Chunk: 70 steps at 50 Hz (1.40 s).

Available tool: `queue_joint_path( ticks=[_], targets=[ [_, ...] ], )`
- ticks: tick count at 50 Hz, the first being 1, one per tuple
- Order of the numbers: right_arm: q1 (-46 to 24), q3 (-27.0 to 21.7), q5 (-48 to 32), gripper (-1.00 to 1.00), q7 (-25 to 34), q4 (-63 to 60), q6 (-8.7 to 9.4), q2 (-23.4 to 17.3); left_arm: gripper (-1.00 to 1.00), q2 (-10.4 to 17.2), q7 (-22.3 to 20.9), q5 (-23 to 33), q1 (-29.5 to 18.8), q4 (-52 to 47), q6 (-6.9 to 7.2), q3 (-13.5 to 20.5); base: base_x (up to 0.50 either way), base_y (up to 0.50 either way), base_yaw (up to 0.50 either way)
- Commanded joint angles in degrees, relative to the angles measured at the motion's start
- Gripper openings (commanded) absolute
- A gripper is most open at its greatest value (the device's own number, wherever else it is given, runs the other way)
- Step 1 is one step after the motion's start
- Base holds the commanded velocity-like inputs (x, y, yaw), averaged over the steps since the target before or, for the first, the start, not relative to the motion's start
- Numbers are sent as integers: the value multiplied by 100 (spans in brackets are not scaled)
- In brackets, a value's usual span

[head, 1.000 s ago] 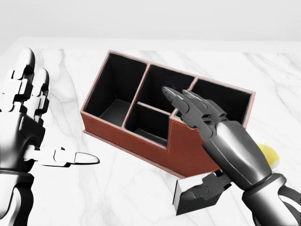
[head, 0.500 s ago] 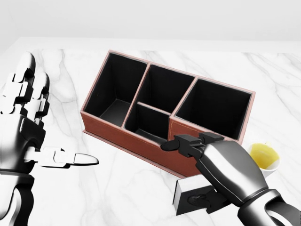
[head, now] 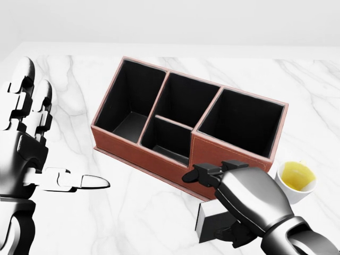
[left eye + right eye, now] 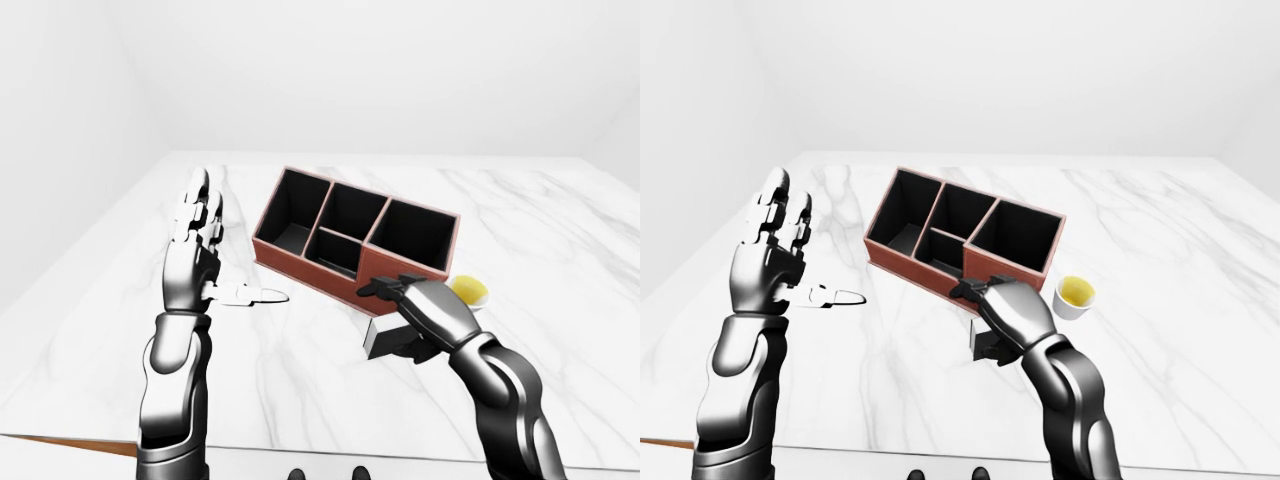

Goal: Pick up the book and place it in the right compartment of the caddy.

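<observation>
Book (image 3: 208,222) lies flat on the table (image 3: 133,212), just below the caddy's lower right corner in the head view, w/ the right hand (image 3: 241,199) draped over it. Fingers (image 3: 204,174) curl forward over the top, thumb side tucked underneath toward the book's near edge; looks like a grasp being set, prob. so it can be lifted and tipped upright for the slot. Can't tell if the fingers actually clamp it or just sit round it, since the palm covers most of the book and only its grey-white left end shows.

Caddy (image 3: 159,154) sits tilted on the table, low wall toward the robot; its right compartment (image 3: 241,125) is the biggest and open on top, close above the hand, so a short lift should do.

Cup (image 3: 296,180) w/ yellow inside stands just right of the caddy's corner, near the hand; could be knocked.

Left hand (image 3: 32,143) held up well left of the caddy, fingers spread, thumb pointing at it, holding nothing, out of the way
</observation>
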Motion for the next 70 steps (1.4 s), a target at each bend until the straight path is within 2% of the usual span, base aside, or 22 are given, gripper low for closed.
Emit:
queue_joint_path(
  ticks=[1, 43, 50, 70],
  targets=[
    [-69, 65, -231, 25, -71, 221, 0, 4, 100, -6, 9, 8, 0, -14, 0, -4, 0, 0, 0],
    [-24, 582, -639, 25, -159, 420, 0, 99, 100, -4, -28, -71, 43, 147, 0, 21, 0, 0, 0],
    [-162, 688, -808, 25, -387, 808, 0, 124, 100, 4, -42, -89, 62, 167, 0, 36, 0, 0, 0],
    [-330, 682, -1008, 25, -562, 1369, 0, 79, 100, 16, -57, -134, 93, 220, 0, 78, 0, 0, 0]
  ],
)
